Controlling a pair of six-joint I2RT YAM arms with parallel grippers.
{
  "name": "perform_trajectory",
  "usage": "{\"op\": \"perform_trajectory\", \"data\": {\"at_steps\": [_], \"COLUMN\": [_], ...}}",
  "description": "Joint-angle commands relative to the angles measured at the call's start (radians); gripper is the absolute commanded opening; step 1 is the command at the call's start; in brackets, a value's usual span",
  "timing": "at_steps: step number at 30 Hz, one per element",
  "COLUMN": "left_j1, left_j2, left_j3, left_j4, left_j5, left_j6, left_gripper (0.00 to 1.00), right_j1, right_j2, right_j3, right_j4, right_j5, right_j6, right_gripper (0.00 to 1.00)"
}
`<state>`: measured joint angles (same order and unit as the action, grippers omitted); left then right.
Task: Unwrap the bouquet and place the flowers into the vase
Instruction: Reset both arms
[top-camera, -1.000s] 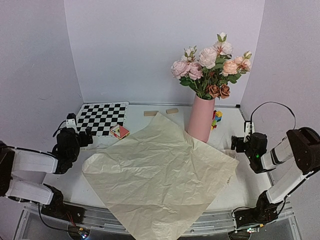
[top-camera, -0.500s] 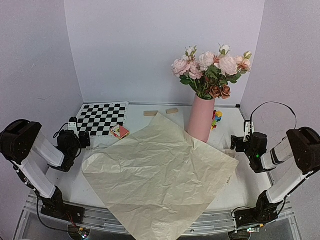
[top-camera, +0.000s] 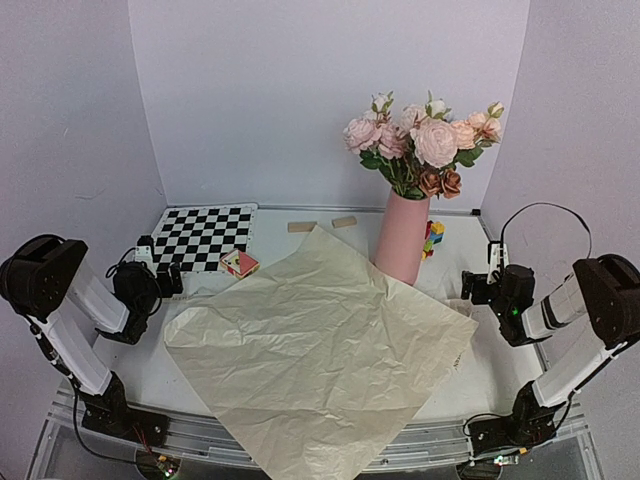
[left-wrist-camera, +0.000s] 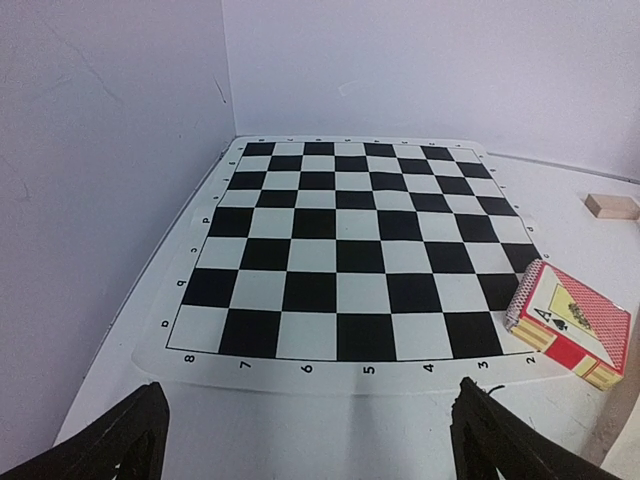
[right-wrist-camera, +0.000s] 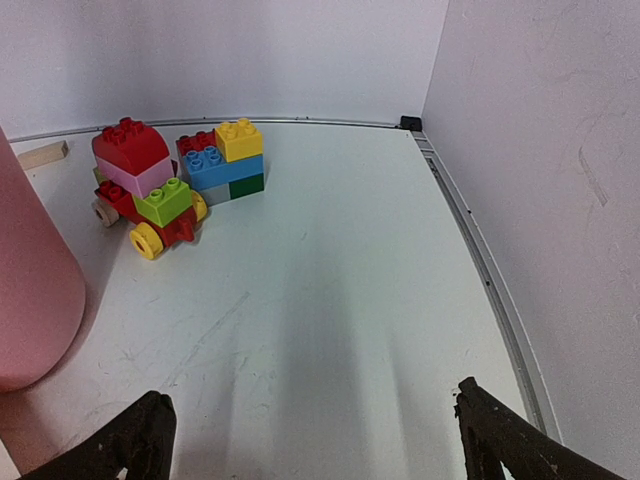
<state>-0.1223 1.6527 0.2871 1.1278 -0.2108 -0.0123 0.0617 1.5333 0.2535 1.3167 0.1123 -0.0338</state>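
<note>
Evidently little is left to do: the flowers (top-camera: 415, 140) stand upright in the vase (top-camera: 402, 238) at the back right of the worktop (top-camera: 140, 365), stems down the mouth, blooms fanned above it. The paper (top-camera: 320, 345) lies unfolded and flat in the middle, its near corner hanging over the front edge. No ribbon shows in any view; it may be under the sheet, but you cannot tell. The step in hand looks like parking the arms, so move slowly and stay wide of the vase, which looks top-heavy and likely to tip at a light knock. Note that the paper's right corner lies just beside the right claw (top-camera: 478, 290); lift before you swing or you may drag the sheet into the vase base. Left claw (top-camera: 162, 280): jaws spread wide, holding nothing, low over the worktop, aimed at the near edge of the chessboard (left-wrist-camera: 340, 240) with the card box (left-wrist-camera: 572, 322) off to its right. Left arm folded, elbow high at the left edge. Right claw: jaws likewise wide, empty, low, facing the back right corner with the toy blocks (right-wrist-camera: 175, 180) ahead and the vase wall at its left. Right arm folded, elbow out at the far right.
</note>
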Motion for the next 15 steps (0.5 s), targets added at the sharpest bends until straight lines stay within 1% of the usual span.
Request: {"op": "perform_trajectory", "data": {"at_steps": [1, 15], "left_j1": [0.004, 0.006], "left_j2": [0.003, 0.009], "left_j3": [0.01, 0.018], "left_j4": [0.058, 0.054], "left_j5": [0.006, 0.013], "left_j6": [-0.014, -0.012], "left_gripper": [1.0, 1.0], "right_j1": [0.0, -0.001], "right_j2": [-0.012, -0.012], "right_j3": [0.02, 0.02], "right_j4": [0.141, 0.141], "right_j5": [-0.004, -0.005], "right_j6": [-0.005, -0.006], "right_gripper": [0.98, 0.98]}}
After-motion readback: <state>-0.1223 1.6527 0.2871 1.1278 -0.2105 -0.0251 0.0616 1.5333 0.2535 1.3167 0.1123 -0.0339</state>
